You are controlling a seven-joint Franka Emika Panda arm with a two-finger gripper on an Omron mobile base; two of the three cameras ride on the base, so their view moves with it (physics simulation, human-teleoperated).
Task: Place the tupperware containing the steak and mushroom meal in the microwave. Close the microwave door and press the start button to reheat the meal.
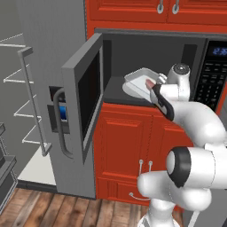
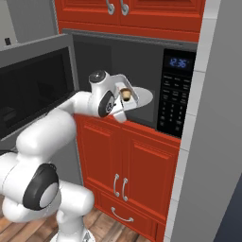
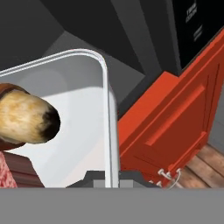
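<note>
The microwave door (image 1: 84, 95) stood wide open beside the arm; the gripper (image 3: 111, 177) pinched the tupperware (image 1: 139, 82) rim, steak (image 1: 150, 83) and mushroom (image 2: 125, 94) inside

This is a home kitchen, rendered rather than real. A grey built-in microwave (image 1: 153, 66) with a black keypad panel (image 2: 175, 92) and blue clock display sits in a wall of red panelled cabinets (image 2: 142, 165) with curved metal handles. Beside them stands a tall grey fridge (image 1: 48, 66) with a bar handle, over wooden plank flooring (image 1: 48, 208).
</note>
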